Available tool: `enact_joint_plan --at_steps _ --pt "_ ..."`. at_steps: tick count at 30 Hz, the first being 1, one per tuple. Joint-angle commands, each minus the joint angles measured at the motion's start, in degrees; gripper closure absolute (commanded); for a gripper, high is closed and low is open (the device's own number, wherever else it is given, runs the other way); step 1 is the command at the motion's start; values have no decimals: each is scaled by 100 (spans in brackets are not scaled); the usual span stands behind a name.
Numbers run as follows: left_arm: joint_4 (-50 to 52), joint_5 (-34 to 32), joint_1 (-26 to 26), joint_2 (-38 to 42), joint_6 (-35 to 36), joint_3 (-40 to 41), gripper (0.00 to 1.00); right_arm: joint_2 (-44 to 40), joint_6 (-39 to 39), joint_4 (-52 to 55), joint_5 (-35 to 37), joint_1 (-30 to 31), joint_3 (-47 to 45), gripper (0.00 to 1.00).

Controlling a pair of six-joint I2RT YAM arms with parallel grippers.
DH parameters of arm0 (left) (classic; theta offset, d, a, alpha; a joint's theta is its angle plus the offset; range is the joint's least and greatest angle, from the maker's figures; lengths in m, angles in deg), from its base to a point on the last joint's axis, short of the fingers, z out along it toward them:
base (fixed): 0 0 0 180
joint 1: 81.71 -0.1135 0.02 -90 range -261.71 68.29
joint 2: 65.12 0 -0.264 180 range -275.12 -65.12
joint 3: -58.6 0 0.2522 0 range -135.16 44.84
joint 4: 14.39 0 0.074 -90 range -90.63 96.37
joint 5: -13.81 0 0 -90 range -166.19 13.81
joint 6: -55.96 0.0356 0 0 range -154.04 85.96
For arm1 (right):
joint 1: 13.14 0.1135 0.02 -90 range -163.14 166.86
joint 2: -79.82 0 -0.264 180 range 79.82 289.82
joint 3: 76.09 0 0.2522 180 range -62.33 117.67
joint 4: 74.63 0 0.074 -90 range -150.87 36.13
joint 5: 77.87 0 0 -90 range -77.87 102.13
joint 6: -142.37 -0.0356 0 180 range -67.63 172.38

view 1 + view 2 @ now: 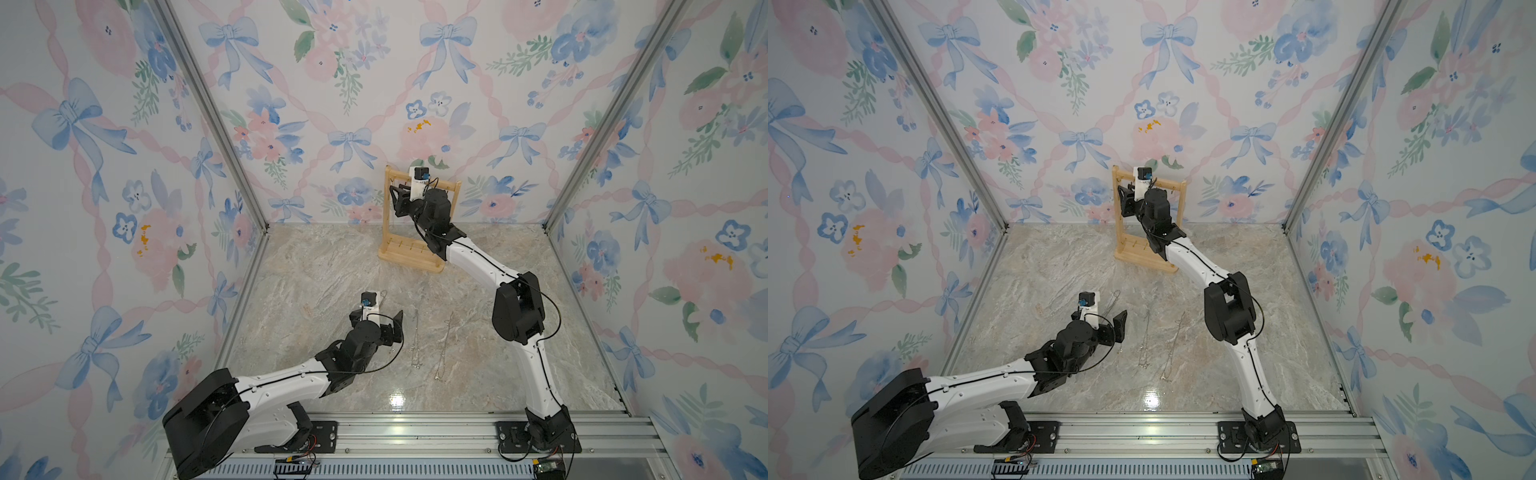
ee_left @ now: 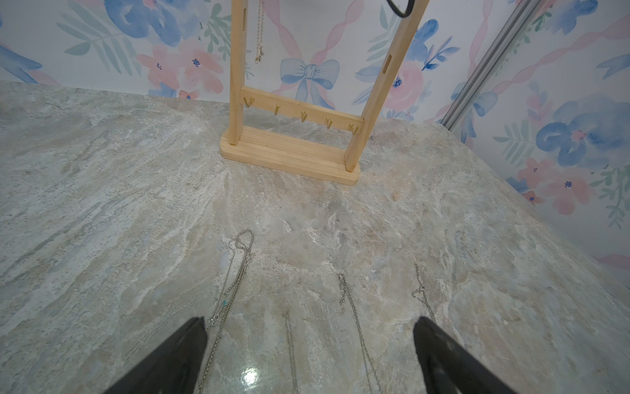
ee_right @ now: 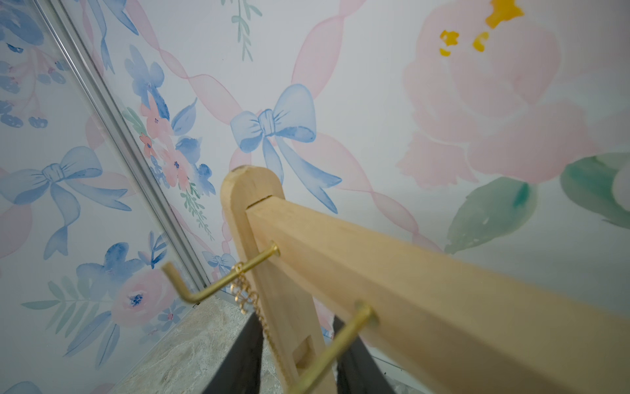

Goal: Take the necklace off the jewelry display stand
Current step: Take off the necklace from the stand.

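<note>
The jewelry display stand [image 1: 409, 257] stands upright at the far end of the table [image 1: 324, 274], its base just in front of the flowered back wall [image 1: 332, 104]. The necklace [image 3: 243, 295], a fine gold chain, is on the stand. It is looped over the endmost gold hook [image 3: 211, 288] of the top bar [image 3: 426, 273], the hook nearest the post [image 3: 252, 211] on the left arm's side, and it drops down close beside that post. In the left wrist view its lower end dangles free, well above the stand's lower rail [image 2: 300, 109] with its row of small gold hooks. In both top views the right arm reaches up to the stand's top bar. The right claw [image 3: 295, 322] sits just under the loaded hook with its two dark fingers [image 3: 238, 361] partly spread and a clear gap between them. In the right wrist view the chain and the post fall within that gap. Neither finger can be seen pressing on the chain, so the claw has hold of nothing. The left claw [image 2: 310, 320] hovers low over the table, well in front of the stand, with its jaws spread wide and empty. Several silver chains [image 2: 235, 273] lie stretched out side by side on the table beneath and ahead of it, well apart from the stand and pointing roughly toward its base.
</note>
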Motion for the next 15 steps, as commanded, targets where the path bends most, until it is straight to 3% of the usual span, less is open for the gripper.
enact_joint_plan --at_steps 1,15 --pt "-70 107 -35 -76 136 -69 2 196 -30 141 -181 -31 332 64" --pt "-73 228 -35 -129 163 -99 2 316 -132 361 -365 -24 716 78"
